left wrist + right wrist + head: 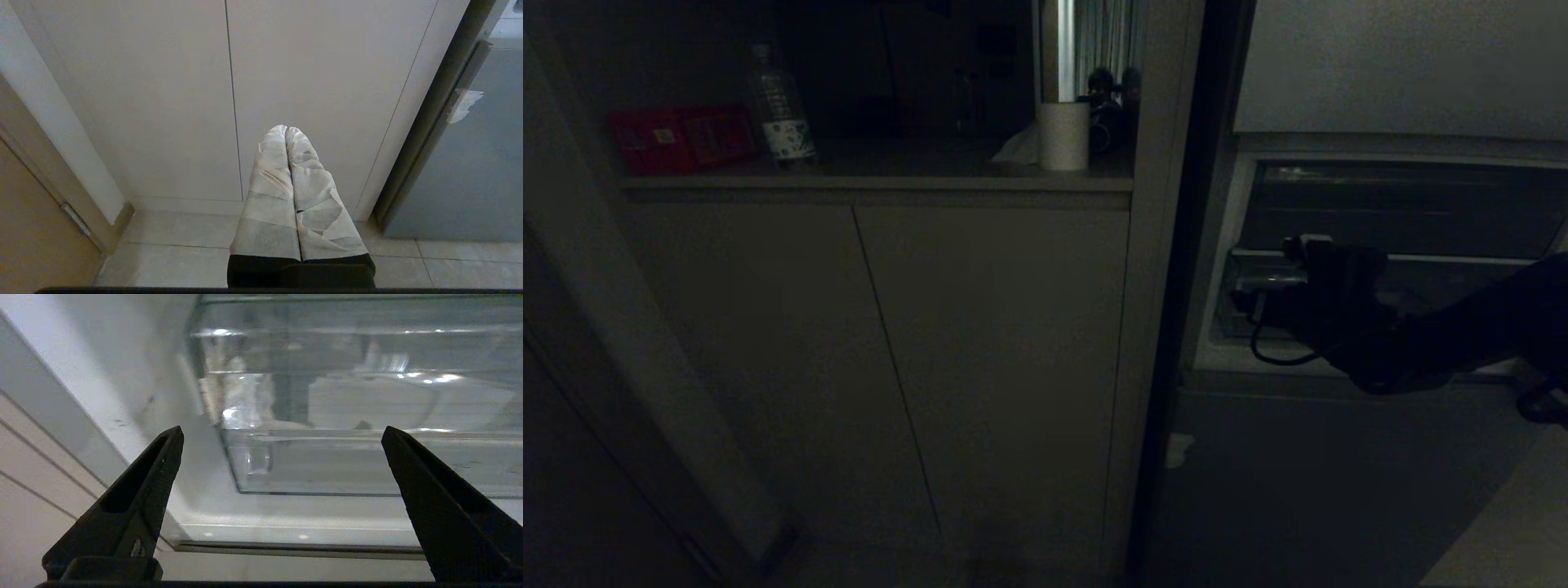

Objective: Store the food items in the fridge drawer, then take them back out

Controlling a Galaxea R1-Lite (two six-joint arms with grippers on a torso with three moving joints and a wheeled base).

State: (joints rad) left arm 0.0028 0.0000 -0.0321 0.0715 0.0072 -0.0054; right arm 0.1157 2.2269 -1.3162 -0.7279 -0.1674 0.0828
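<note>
We see the right gripper (282, 435), jaws wide apart and holding nothing, at the left front corner of the lower clear drawer (347, 465) in the fridge (1339, 474); no food shows inside. The left gripper (287, 130) is pressed together.

I count two clear drawers (367, 465) in the one fridge (1339, 482). On the counter (890, 181) sit two red boxes (682, 137) at its left end, one bottle (780, 110) beside them, and one paper roll (1063, 135) near its right end. Below are two cabinet doors (996, 367). I see two grippers: right (282, 435), left (287, 130).
</note>
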